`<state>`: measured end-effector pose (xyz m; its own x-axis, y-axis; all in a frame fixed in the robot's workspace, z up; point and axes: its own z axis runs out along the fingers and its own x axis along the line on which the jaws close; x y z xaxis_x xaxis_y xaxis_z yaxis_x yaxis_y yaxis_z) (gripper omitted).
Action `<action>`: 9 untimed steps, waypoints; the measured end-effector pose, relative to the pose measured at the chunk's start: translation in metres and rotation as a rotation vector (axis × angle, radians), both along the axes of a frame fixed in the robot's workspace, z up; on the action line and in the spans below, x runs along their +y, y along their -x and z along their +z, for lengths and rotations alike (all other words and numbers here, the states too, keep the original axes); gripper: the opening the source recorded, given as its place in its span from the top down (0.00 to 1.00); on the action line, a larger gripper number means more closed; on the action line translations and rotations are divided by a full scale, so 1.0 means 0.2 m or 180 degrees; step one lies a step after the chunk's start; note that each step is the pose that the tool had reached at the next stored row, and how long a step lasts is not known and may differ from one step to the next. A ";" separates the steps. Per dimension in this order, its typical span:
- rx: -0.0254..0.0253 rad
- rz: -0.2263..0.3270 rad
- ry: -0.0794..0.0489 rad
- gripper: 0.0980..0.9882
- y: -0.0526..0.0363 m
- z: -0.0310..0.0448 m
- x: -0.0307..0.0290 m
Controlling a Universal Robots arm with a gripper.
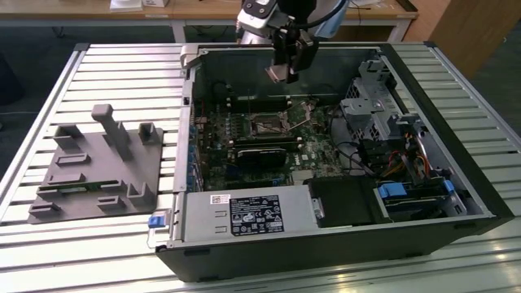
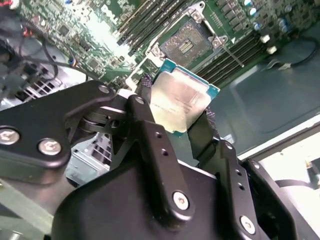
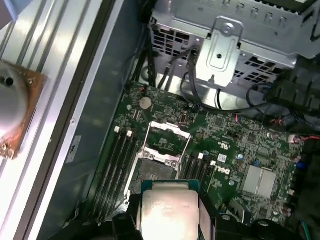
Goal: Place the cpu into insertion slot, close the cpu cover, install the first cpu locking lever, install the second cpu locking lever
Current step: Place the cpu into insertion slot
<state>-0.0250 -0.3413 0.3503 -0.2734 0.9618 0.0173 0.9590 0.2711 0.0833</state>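
One chip, clamped: the cpu (image 2: 185, 95) sat pinched by its edges in the gripper (image 1: 287, 68), hanging above the motherboard (image 3: 250, 145) inside the open computer case (image 1: 326, 256), well clear of the bare insertion slot (image 2: 186, 44). Placement was the step in hand, I'd say, and it called for squaring chip to socket, then a gentle descent.

cpu (image 2: 185, 95): silver-grey top, teal rim | motherboard (image 3: 225, 130): green | end effector (image 2: 176, 101): black

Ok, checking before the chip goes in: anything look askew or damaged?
Nothing stands out. The gripper holds the cpu by opposite edges above the open computer case; the insertion slot lies bare, with the cpu cover swung open beside it.
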 end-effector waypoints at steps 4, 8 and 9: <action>0.0000 -0.0229 0.0000 0.50 0.000 -0.013 0.000; 0.0000 -0.0429 0.0000 0.50 0.000 -0.022 0.000; 0.0000 -0.0477 -0.0001 0.50 0.000 -0.024 0.000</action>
<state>-0.0250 -0.3413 0.3456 -0.1268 0.9918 0.0174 0.9886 0.1250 0.0834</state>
